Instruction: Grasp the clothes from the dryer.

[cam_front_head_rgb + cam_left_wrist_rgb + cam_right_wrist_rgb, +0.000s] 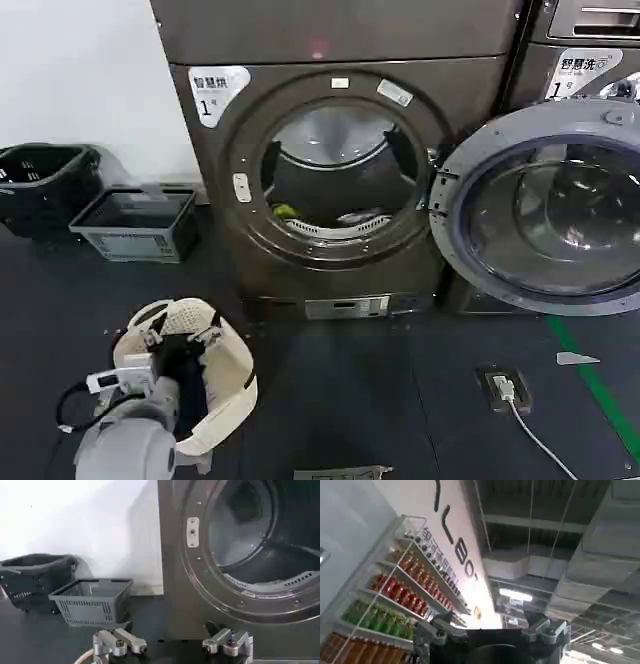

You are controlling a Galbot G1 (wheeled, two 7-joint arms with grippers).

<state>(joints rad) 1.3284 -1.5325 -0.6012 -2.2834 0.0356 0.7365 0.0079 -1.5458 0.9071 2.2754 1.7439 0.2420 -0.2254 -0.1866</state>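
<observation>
The left gripper (172, 646), jaws wide and empty, hangs low over a white basket (232, 375), while the clothes (285, 211) lie ahead and above it, at the drum's left floor inside the open dryer (215, 180).

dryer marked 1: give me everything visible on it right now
The dryer is a large dark bronze-grey metal front-loader standing on the dark floor beside a similar machine. A white "1" sticker sits at its upper left. Its grey-rimmed glass door is swung fully open to the right, exposing the round drum mouth. Inside the drum, low down, lie the small lime clothes and a pale perforated lifter. A small control panel runs along the base. Nothing touches it; the left hand faces it from outside.
</observation>
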